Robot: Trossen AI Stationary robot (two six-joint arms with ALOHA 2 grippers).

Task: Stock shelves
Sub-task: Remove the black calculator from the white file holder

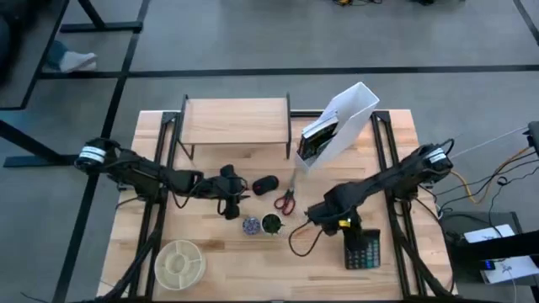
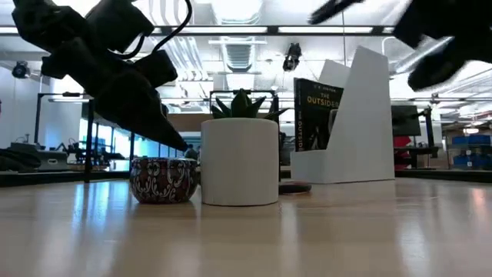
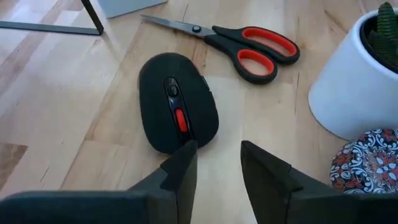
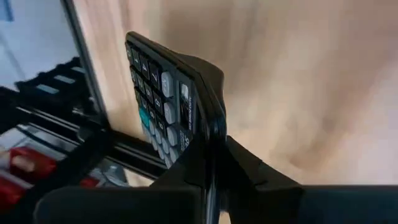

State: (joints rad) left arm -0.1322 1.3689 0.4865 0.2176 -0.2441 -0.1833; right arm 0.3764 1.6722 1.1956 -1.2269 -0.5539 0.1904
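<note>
Right gripper point(image 4: 211, 171) is clamped on the edge of one black calculator point(image 4: 168, 99), which it holds tilted on edge above the wooden tabletop point(image 1: 227, 269); in the high view the calculator point(image 1: 364, 249) shows just below that arm's wrist, near the table's right front.

Left gripper point(image 3: 219, 163) hangs with its two fingers point(image 3: 183, 168) apart and nothing between them, their tips just short of one black computer mouse point(image 3: 177, 99) with a red stripe below its wheel. Just beyond the mouse lies one pair of scissors point(image 3: 233, 43) with red-and-black handles. Beside this gripper stand one white pot holding a small green succulent point(image 2: 240, 158) and, touching or nearly touching the pot, one small round tin with a red, white and blue pattern point(image 2: 163, 179). Farther toward the table's front edge, well apart from both grippers, sits one round pale divided dish point(image 1: 178, 263).

Beyond the scissors, one white angled file holder point(image 1: 341, 126) holds one dark book point(image 2: 314, 111) titled "The Outsider".

Farthest from both grippers, at the back of the table, stands the single shelf point(image 1: 236, 120): a low riser with a rectangular light-wood top board on thin black metal legs, just beside the file holder.
</note>
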